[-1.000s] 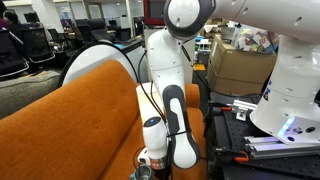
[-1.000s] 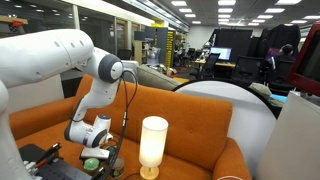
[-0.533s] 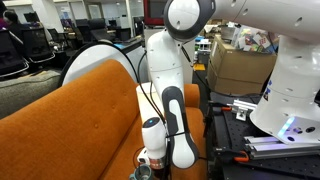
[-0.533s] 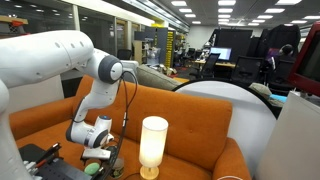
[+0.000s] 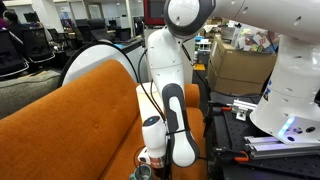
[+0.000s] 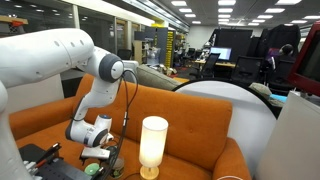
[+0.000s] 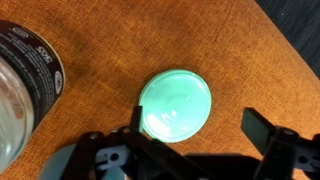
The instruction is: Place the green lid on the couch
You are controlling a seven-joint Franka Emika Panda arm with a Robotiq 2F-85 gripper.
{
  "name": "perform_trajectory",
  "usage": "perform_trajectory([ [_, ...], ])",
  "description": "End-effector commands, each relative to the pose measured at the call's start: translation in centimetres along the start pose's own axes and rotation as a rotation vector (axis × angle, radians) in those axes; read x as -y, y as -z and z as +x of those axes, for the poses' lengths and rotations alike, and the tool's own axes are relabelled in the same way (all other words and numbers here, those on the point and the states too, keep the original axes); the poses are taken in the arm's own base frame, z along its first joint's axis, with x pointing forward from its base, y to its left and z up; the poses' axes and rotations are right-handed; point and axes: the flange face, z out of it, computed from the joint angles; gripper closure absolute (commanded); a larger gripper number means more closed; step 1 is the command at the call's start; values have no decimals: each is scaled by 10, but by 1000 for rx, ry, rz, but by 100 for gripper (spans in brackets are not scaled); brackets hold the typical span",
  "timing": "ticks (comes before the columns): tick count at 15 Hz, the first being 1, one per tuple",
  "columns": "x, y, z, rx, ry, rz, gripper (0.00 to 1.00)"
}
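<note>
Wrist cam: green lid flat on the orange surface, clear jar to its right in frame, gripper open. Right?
Wrong on the jar: in the wrist view the clear jar sits left of the green lid in frame, not right. The rest holds: lid flat on the orange surface, gripper open.

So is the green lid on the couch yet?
Yes. The green lid lies flat on the orange couch beside a glass jar, with the gripper open above it.

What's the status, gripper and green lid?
Gripper open. Green lid flat on orange couch below the jaws. Glass jar close beside it.
</note>
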Motion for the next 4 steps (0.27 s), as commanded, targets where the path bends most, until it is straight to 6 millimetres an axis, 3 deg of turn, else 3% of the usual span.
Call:
perform_trajectory([
  [1,0,0,1,2,0,1,0],
  [4,0,0,1,5,0,2,0],
])
